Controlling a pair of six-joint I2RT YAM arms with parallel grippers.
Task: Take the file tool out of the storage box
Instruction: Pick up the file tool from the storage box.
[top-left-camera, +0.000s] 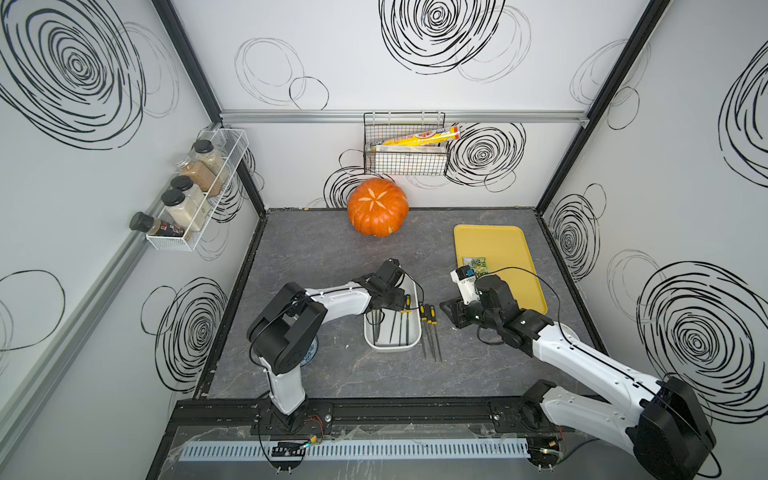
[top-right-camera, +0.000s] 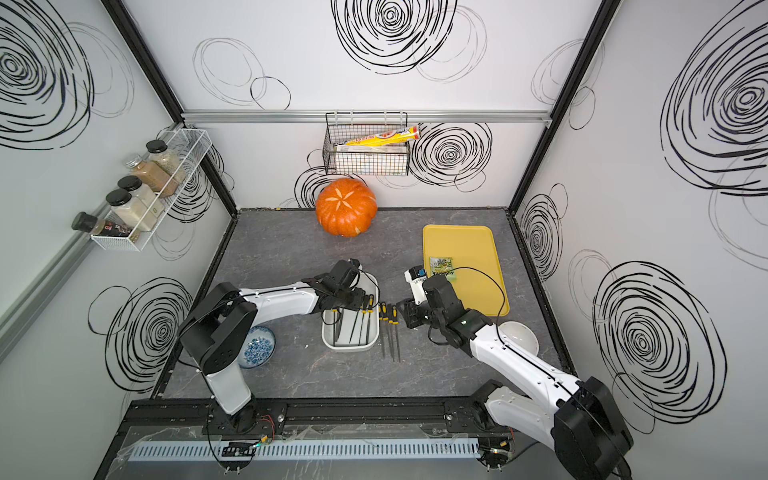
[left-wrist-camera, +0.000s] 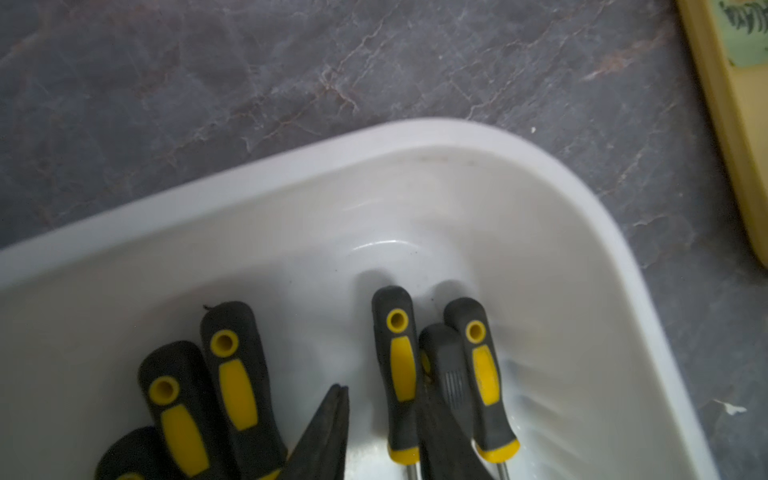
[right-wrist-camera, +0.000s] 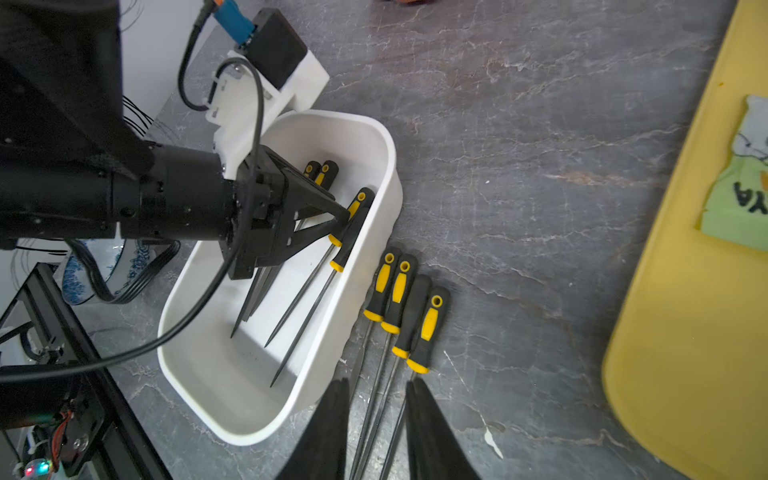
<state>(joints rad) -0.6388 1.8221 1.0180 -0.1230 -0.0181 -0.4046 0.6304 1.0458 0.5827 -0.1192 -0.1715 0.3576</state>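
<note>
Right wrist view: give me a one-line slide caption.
Left gripper reaches among files in the white storage box; four files lie on the table beside it.

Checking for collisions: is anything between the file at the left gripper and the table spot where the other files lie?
Yes. The wall of the storage box must be cleared first; four files lie just beyond it, with the right gripper hanging close to them. Nothing blocks the left gripper from the file.

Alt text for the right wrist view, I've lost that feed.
The left gripper reaches into the white storage box at a file handle. Four files lie on the grey table beside the box, a yellow tray farther off.
</note>
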